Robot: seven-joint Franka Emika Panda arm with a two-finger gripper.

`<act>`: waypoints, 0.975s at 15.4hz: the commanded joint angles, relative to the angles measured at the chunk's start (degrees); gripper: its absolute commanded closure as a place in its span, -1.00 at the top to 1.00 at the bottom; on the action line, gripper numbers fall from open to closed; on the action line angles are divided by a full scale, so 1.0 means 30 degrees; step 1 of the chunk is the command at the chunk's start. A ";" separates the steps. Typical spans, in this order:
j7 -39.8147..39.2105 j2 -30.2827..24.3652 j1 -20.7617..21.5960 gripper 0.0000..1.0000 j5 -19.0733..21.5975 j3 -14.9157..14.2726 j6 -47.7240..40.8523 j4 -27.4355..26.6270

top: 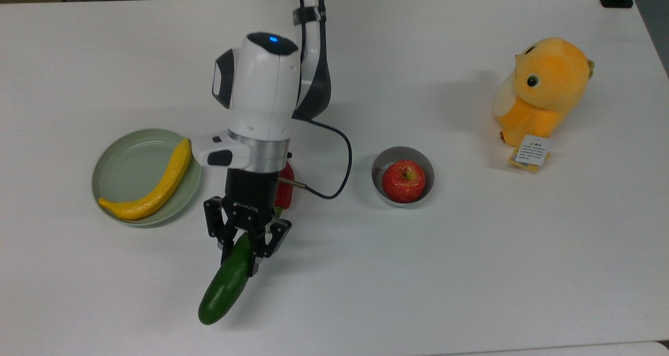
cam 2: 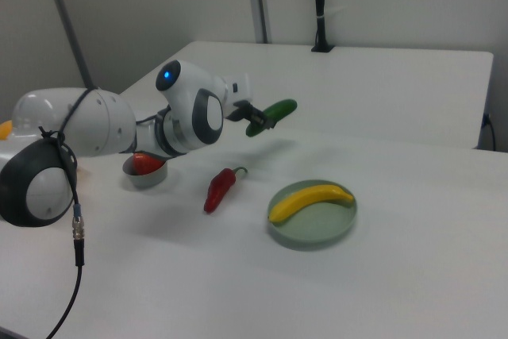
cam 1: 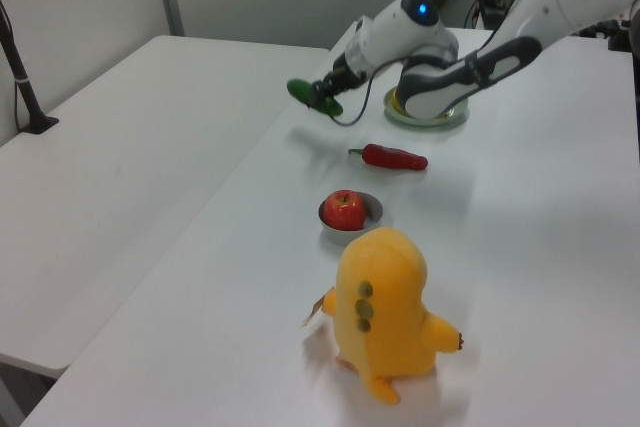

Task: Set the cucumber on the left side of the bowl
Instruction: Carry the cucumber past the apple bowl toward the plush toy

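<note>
Gripping the smooth dark green cucumber [top: 223, 284] a little off its middle, the jaws of the black two-finger gripper [top: 243, 243] pinch it above the white counter [top: 470, 272], at about eight o'clock from the small grey metal bowl [top: 385, 163] in the top view. Such an off-centre hold could let its longer free end sag, pivot or slip out during transport. The slim red chili pepper [cam 1: 392, 157] sits largely hidden behind the wrist in the top view.

- Bright, even light from overhead in all three views.
- Soft, faint shadows lie on the white table [top: 470, 267] beside the plush [top: 543, 92] and bowl [top: 384, 160].
- A small glint on the apple [top: 403, 181].
</note>
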 commanded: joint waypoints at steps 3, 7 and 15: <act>0.0616 -0.4240 0.0280 -0.49 -0.0116 0.0484 -0.0803 -0.3138; 0.0645 -0.6146 0.0309 -0.49 -0.0057 0.1392 -0.3326 -0.3576; 0.1524 -0.9196 0.1540 -0.49 0.0586 0.3763 -0.8683 -0.5453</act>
